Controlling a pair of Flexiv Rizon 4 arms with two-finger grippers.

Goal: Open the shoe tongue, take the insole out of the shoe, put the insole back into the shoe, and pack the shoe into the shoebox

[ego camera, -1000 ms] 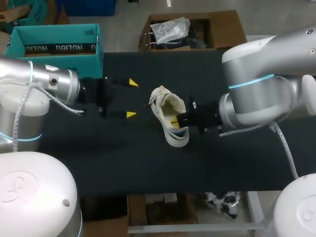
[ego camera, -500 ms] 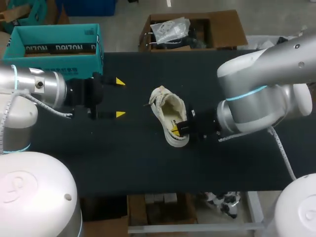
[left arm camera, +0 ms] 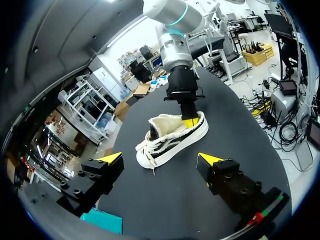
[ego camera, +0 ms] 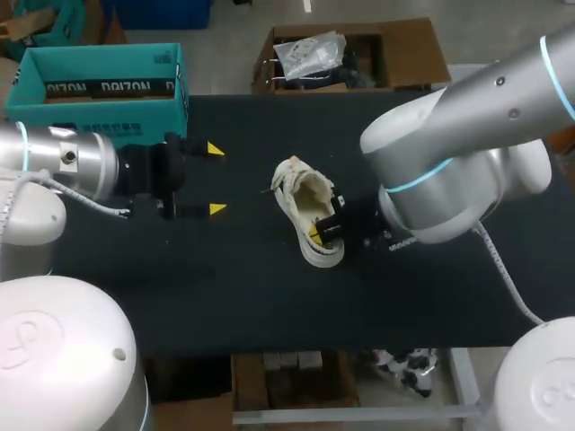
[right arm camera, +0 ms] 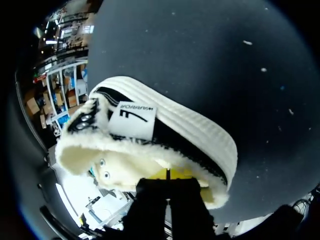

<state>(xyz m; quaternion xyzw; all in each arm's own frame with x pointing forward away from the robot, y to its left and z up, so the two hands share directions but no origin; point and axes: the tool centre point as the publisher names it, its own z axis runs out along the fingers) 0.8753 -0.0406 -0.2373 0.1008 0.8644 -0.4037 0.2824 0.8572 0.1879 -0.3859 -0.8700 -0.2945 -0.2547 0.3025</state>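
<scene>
A robotics laboratory: two silver industrial arms trailing cables, the left arm (ego camera: 63, 171) and the right arm (ego camera: 449, 166), stand at a black-covered bench (ego camera: 269, 296) that stretches under and ahead of the left gripper (ego camera: 216, 179), its two fingers (ego camera: 216, 148) tipped in bright yellow.

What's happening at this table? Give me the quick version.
The right gripper is dipped into the heel end of the white shoe. Its fingers are closed together inside the opening, and whether they pinch anything there cannot be seen. The shoe stands on its sole on the black table, outside the teal shoebox. The left gripper hangs open off to the shoe's side, apart from it and holding nothing.
</scene>
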